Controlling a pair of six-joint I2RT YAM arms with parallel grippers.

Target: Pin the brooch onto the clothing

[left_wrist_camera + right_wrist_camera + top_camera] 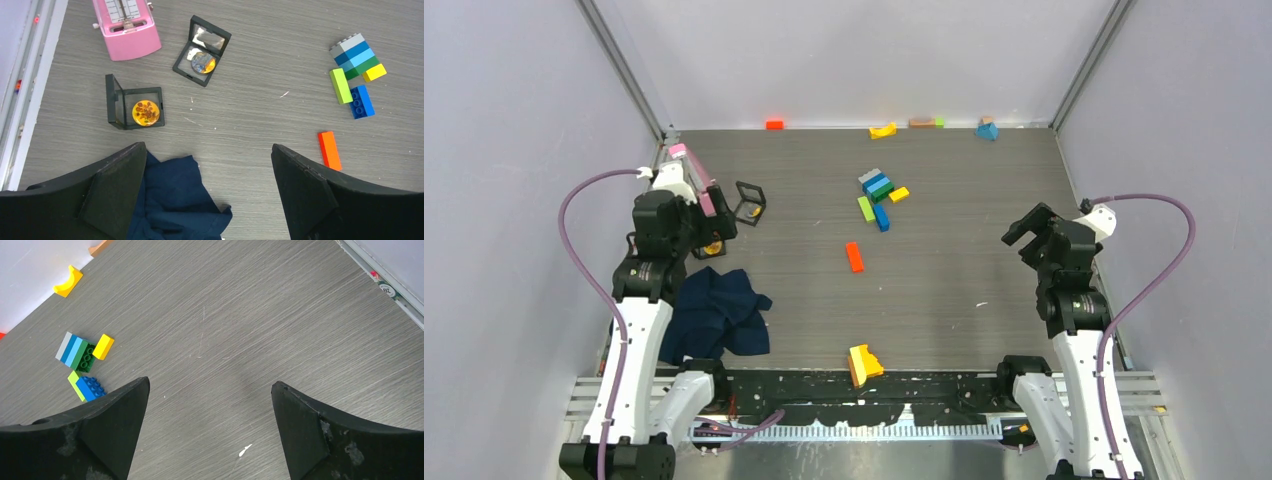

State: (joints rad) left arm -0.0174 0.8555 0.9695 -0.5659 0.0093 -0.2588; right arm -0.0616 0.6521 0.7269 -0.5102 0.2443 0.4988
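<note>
The left gripper is hovering with its jaws spread wide and holding nothing, apparently so that both task items are lying within its reach. The orange-gold brooch is sitting face-up in an open black display case, just beyond the crumpled navy T-shirt and not touching it. Farther right, the right gripper is likewise hanging open and unloaded over the grey tabletop, well apart from both items, seemingly waiting to steady the fabric.

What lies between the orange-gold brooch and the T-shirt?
Left wrist view: the brooch sits in a black case; beyond its rim, bare table reaches the T-shirt.
</note>
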